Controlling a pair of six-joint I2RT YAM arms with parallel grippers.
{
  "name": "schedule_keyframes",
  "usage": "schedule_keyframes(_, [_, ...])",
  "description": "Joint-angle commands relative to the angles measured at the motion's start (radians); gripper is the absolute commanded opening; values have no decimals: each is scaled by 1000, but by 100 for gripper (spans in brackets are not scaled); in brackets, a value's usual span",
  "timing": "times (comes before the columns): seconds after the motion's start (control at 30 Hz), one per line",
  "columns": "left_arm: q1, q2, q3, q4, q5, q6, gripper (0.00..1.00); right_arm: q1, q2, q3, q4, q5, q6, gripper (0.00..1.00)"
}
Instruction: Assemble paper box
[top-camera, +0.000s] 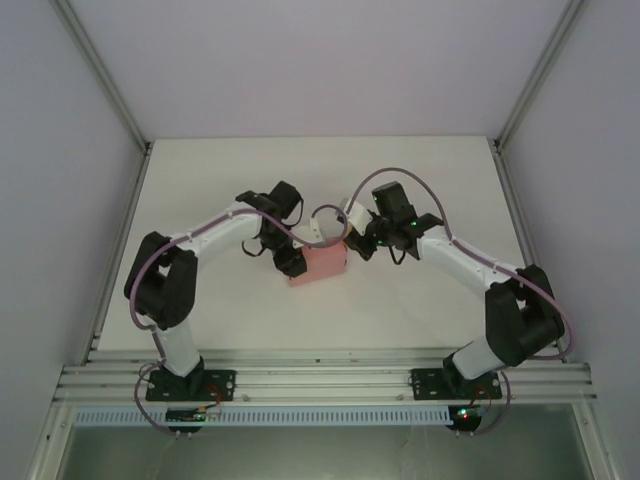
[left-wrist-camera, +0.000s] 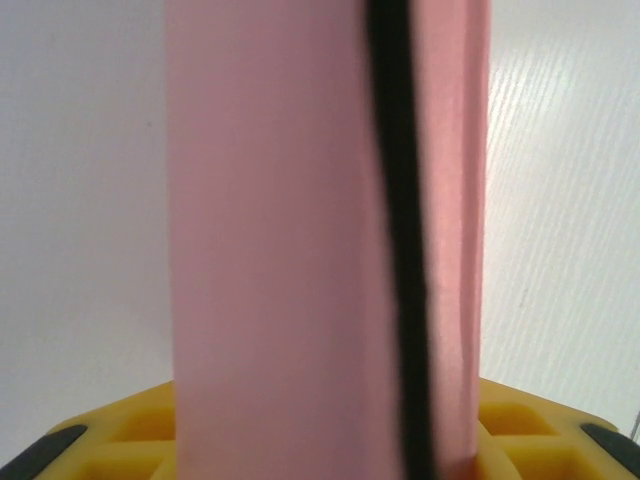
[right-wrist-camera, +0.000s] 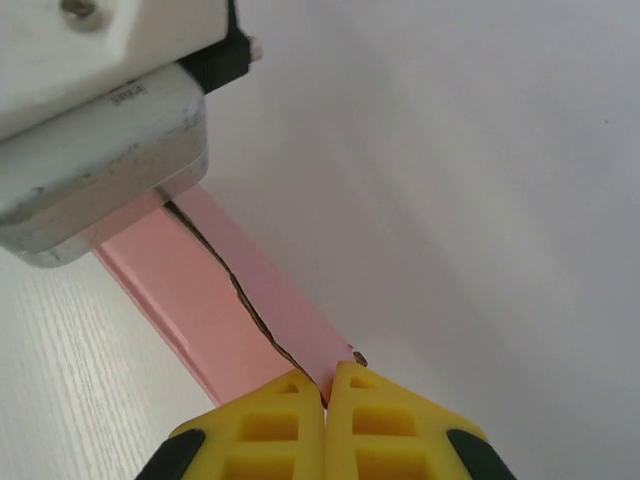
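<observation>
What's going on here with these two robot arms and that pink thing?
Both arms are working on a small pink card paper box in the middle of the white table. The left gripper holds the box across its body, while the right gripper is pinched shut on a thin edge of it. A dark gap between two panels suggests it isn't fully closed yet.

Mid-table, ahead of both arm bases: paper box (top-camera: 318, 265) resting on the table (top-camera: 220, 170). Left gripper (top-camera: 290, 258) sits at its left side, the box's narrow width between the jaws. Right gripper (top-camera: 357, 243) sits at its right rear edge, jaws on that edge.
</observation>
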Motion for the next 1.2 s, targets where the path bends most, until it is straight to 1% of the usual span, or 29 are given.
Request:
schedule_keyframes(0.0, [-11,27,22,68,-74,-46,30,14,-21,1,8,-42,218,0])
schedule_keyframes(0.07, [-17,32,16,83,-94,-49,31,15,-10,39,-20,-9,270,0])
schedule_keyframes(0.17, [-24,37,6,92,-112,-46,31,15,13,109,-145,-22,388,0])
schedule_keyframes(0.2, [-26,40,4,93,-116,-45,31,5,20,126,-167,-31,454,0])
schedule_keyframes(0.23, [-27,41,2,93,-118,-43,32,-5,26,146,-216,-47,461,0])
schedule_keyframes(0.3, [-30,43,-2,92,-122,-35,32,-26,33,161,-279,-117,486,0])
schedule_keyframes(0.43, [-34,53,-5,90,-124,-22,32,-42,31,206,-316,-206,555,0])
schedule_keyframes(0.47, [-34,54,-4,90,-125,-20,32,-51,37,208,-312,-226,597,0])
schedule_keyframes(0.53, [-36,58,-2,94,-123,-20,32,-72,56,219,-329,-280,623,0])
schedule_keyframes(0.57, [-35,62,0,96,-121,-20,32,-78,62,219,-323,-273,645,0])
schedule_keyframes(0.63, [-38,63,3,97,-120,-21,32,-83,69,211,-308,-304,688,0])
schedule_keyframes(0.77, [-37,62,2,97,-101,-13,31,-65,45,202,-321,-143,575,0])
schedule_keyframes(0.83, [-37,60,-2,100,-97,-9,31,-63,27,176,-297,-96,522,0])
schedule_keyframes(0.93, [-38,59,-3,102,-93,-5,31,-63,11,79,-227,-47,436,0])
schedule_keyframes(1.0, [-37,60,-2,104,-91,-4,32,-61,8,19,-168,-43,395,0])
schedule_keyframes(1.17, [-38,62,1,107,-86,0,32,-37,-25,-100,-33,21,357,0])
